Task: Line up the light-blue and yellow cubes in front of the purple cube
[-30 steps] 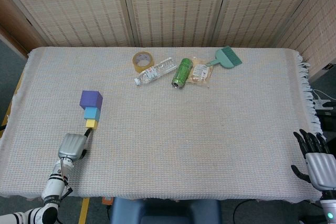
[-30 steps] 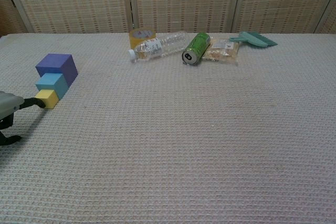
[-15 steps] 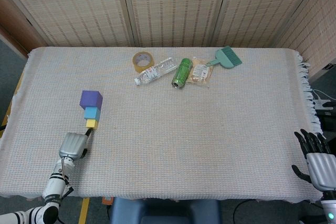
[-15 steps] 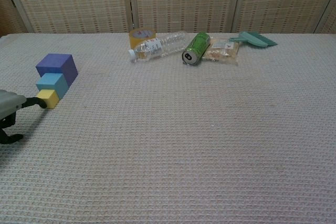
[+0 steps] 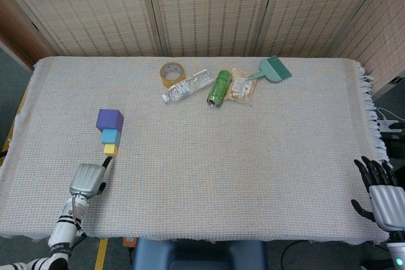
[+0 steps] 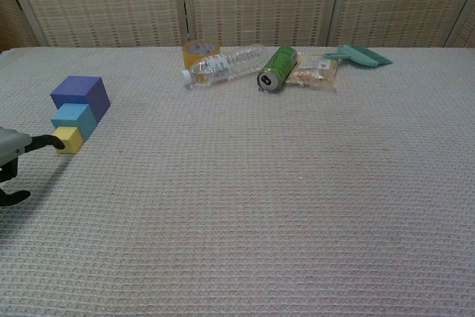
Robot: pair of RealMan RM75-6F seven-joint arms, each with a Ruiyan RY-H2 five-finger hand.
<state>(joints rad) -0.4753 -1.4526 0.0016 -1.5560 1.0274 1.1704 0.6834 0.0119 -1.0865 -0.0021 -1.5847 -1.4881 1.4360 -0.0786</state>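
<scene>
The purple cube (image 5: pixel 109 119) (image 6: pixel 80 95), the light-blue cube (image 5: pixel 111 136) (image 6: pixel 73 119) and the small yellow cube (image 5: pixel 110 149) (image 6: pixel 67 139) stand touching in a row at the table's left, purple farthest back, yellow nearest me. My left hand (image 5: pixel 88 178) (image 6: pixel 11 150) hovers just in front of the yellow cube and holds nothing; one fingertip (image 6: pixel 54 141) points at the cube, a small gap away. My right hand (image 5: pixel 383 195) rests off the table's front right corner, fingers spread, holding nothing. The chest view does not show it.
At the back of the table lie a tape roll (image 5: pixel 171 72), a clear bottle (image 5: pixel 187 85), a green can (image 5: pixel 219 87), a snack packet (image 5: pixel 240 85) and a teal brush (image 5: pixel 273 69). A woven cloth (image 5: pixel 253 156) covers the table.
My left hand has drawn back toward the front edge, away from the yellow cube. The cubes and my right hand have not moved.
</scene>
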